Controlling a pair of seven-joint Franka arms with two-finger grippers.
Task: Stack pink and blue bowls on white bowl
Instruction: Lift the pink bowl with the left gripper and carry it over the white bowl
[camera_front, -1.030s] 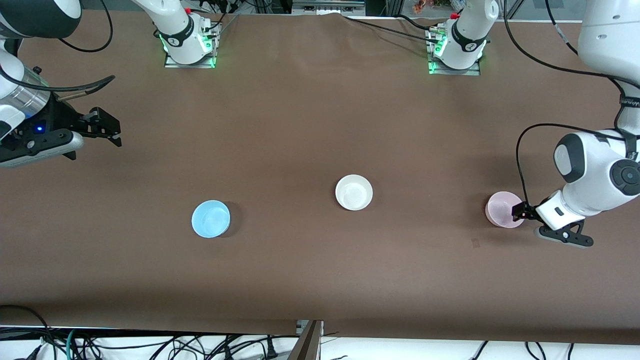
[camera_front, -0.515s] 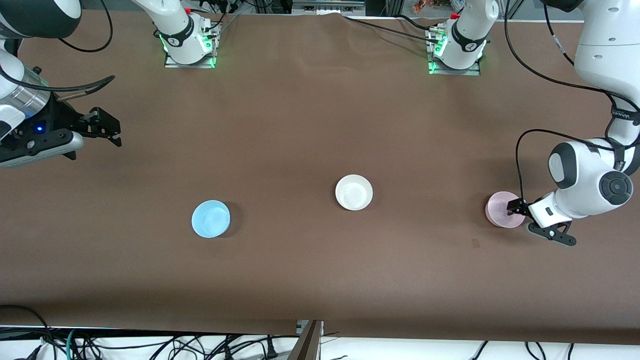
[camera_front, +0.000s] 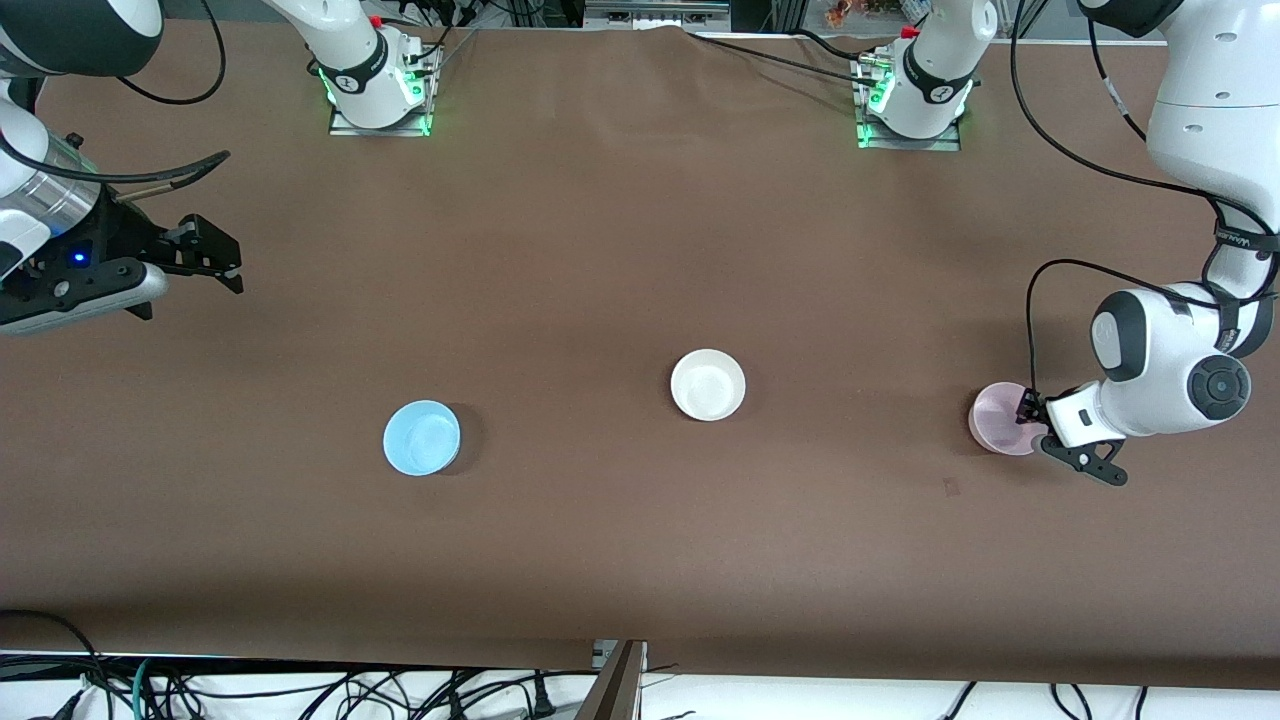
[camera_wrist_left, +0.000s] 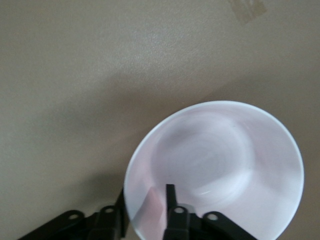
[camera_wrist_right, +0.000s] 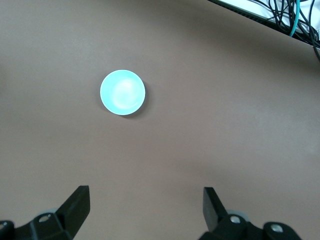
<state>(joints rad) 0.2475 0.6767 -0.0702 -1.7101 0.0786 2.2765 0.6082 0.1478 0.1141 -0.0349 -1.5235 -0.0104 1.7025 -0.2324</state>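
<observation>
Left gripper (camera_front: 1028, 412) closing on the pink bowl's (camera_front: 1000, 420) rim, toward the left arm's end from the white bowl (camera_front: 708, 384); blue bowl (camera_front: 421, 437) toward the right arm's end; right gripper (camera_front: 205, 262) spread wide, waiting.

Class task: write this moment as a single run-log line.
left gripper: straddling pink bowl rim | right gripper: open, waiting at table end | blue bowl, white bowl: untouched, nothing stacked
</observation>
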